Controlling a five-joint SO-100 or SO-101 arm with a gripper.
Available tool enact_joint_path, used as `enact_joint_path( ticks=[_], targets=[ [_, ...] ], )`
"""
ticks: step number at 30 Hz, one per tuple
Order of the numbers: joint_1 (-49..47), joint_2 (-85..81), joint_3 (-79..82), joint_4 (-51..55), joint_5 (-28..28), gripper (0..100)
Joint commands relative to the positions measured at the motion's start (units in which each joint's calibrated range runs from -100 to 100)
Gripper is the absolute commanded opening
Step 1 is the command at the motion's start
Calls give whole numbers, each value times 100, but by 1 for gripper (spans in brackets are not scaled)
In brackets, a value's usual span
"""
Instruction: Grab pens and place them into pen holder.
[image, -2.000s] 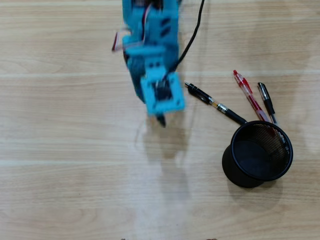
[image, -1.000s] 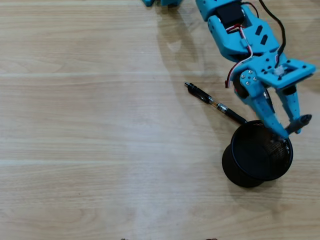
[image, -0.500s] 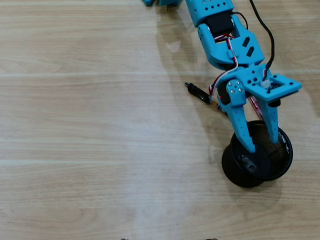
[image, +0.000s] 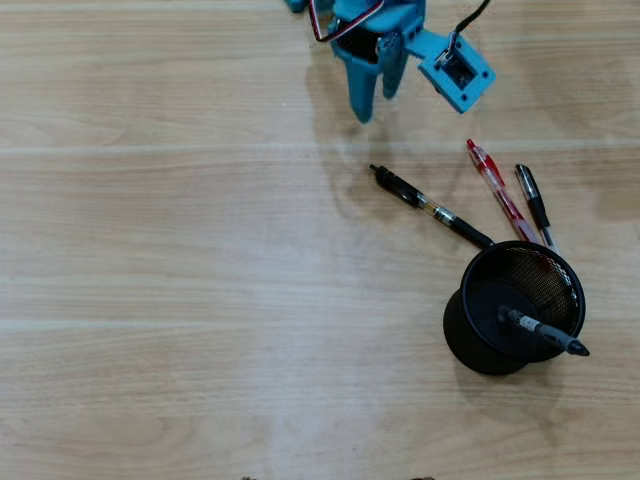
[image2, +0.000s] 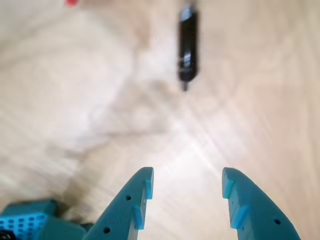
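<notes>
Jaws (image2: 187, 192) of the blue arm are seen spread apart and empty in the wrist view, above bare wood. In the overhead view the jaws (image: 372, 100) are found near the top edge of the table (image: 150, 300). One dark pen (image: 543, 334) is seen standing slanted inside the pen holder (image: 478, 350), its tip sticking out over the rim at the right. Three pens are left lying on the table: a black pen (image: 430, 207) whose lower end reaches the holder's rim, a red pen (image: 500, 192), and a dark pen (image: 533, 203) just beside the red one. The black pen (image2: 187, 45) is also shown, blurred, in the wrist view.
</notes>
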Motion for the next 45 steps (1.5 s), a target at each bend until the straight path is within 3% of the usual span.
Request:
enact_joint_path(
  ticks=[1,7,14,24,29,37,42,45],
  targets=[
    [-438,826,-280,-245,286,16],
    [-817,2466,-1493,-1354,375,17],
    [-801,3641,-2253,-1388,380,29],
    [-776,4597,-2271,-1406,344,25],
    [-776,4554,-2262,-1526,318,1],
    [-849,4318,-2190,-1767,323,2],
    [-1018,2948,-2253,-1844,318,2],
    [-994,1934,-2471,-2428,307,2]
  ],
)
